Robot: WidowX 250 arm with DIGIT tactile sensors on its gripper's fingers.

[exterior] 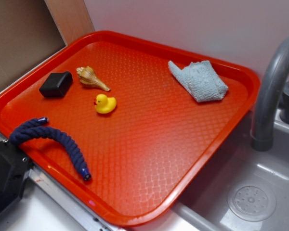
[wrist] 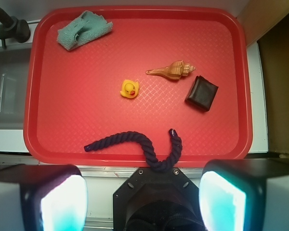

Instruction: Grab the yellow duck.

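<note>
The yellow duck [exterior: 105,103] [wrist: 129,88], tiny with an orange beak, sits upright on the red tray [exterior: 183,159] [wrist: 77,96], left of the middle. In the wrist view my gripper [wrist: 142,199] hangs high above the tray's near edge, well away from the duck. Its two pale fingers [wrist: 62,202] stand wide apart with nothing between them. The exterior view does not show the gripper; only the black robot base [exterior: 5,178] appears at the bottom left.
A tan spiral seashell [exterior: 91,78] [wrist: 173,70] and a black block [exterior: 56,84] [wrist: 202,93] lie close to the duck. A dark blue rope [exterior: 53,139] [wrist: 139,142] drapes over the tray's near rim. A grey-blue cloth [exterior: 198,80] [wrist: 82,30] lies at the far corner. The faucet [exterior: 272,91] and sink [exterior: 250,192] adjoin the tray.
</note>
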